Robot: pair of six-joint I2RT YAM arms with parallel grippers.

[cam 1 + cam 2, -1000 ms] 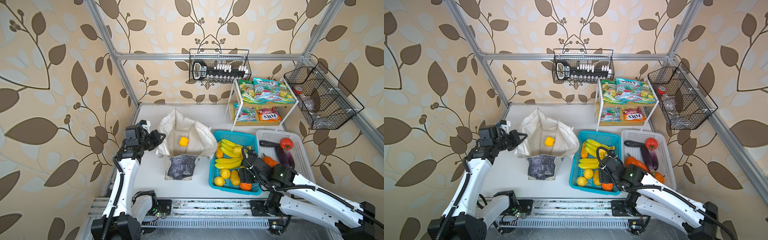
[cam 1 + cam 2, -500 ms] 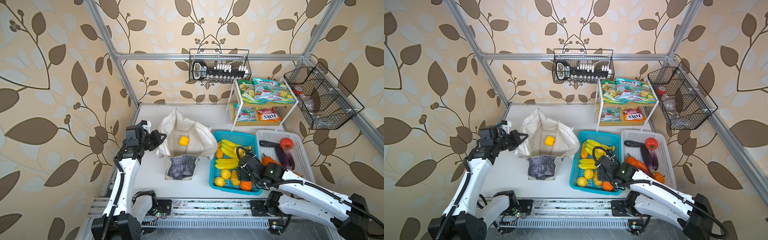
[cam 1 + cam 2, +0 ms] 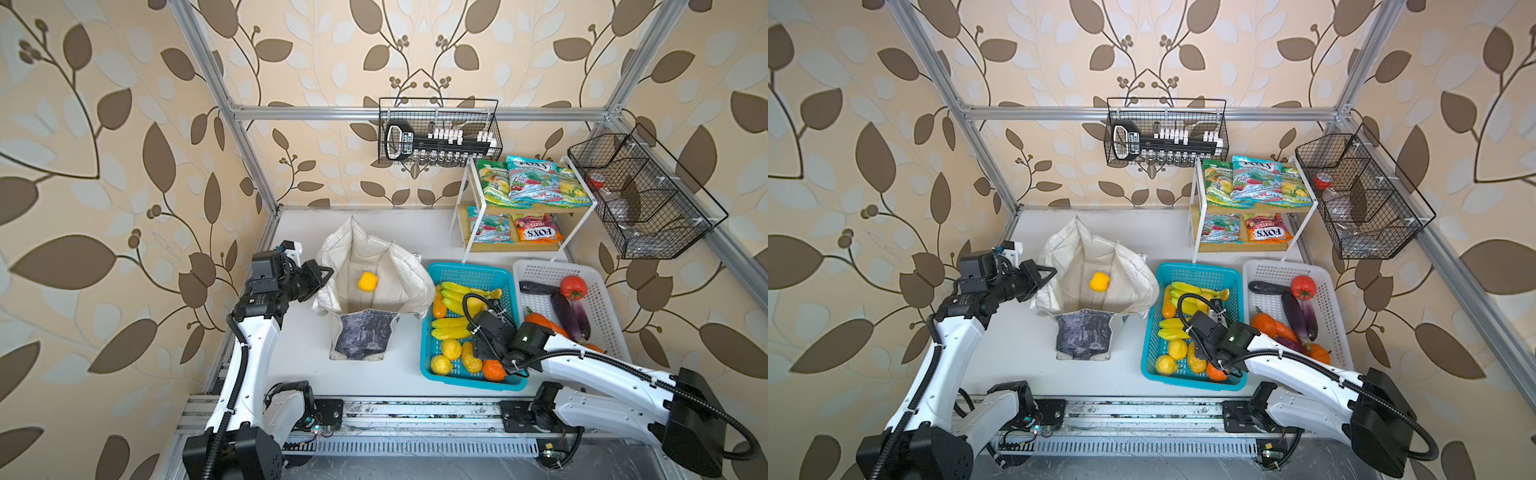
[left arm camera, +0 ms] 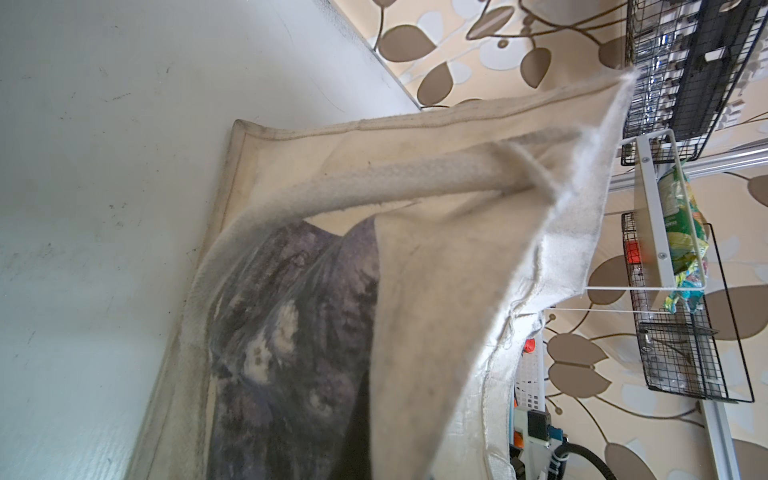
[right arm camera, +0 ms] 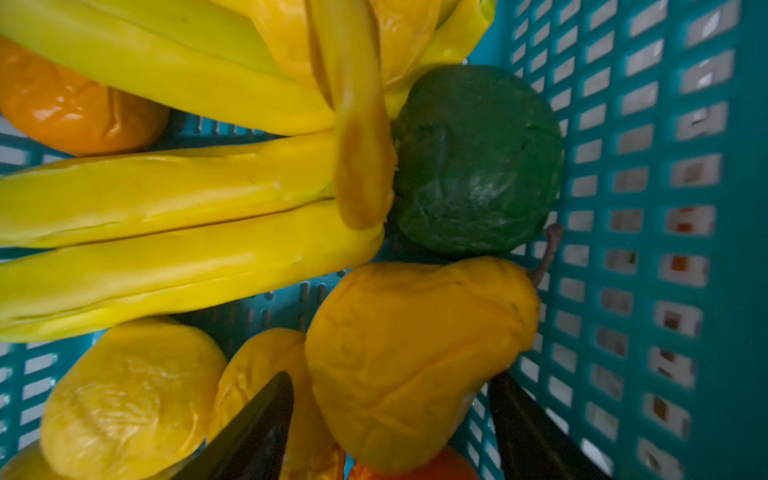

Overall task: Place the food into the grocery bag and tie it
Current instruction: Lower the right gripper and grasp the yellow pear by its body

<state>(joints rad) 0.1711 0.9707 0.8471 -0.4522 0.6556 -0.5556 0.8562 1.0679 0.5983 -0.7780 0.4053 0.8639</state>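
Pick step: my left gripper pinches the grocery bag rim, right gripper spread astride the yellow pear in the blue basket; next squeeze, lift

**Left arm pinches, right arm hangs with jaws apart**

The left arm rises from its base, forearm level, and the left gripper points sideways, jaws pinched together on the grocery bag at its rim. The right arm stretches low from the right (wrist tipped downward). The right gripper has its dark fingers spread apart.
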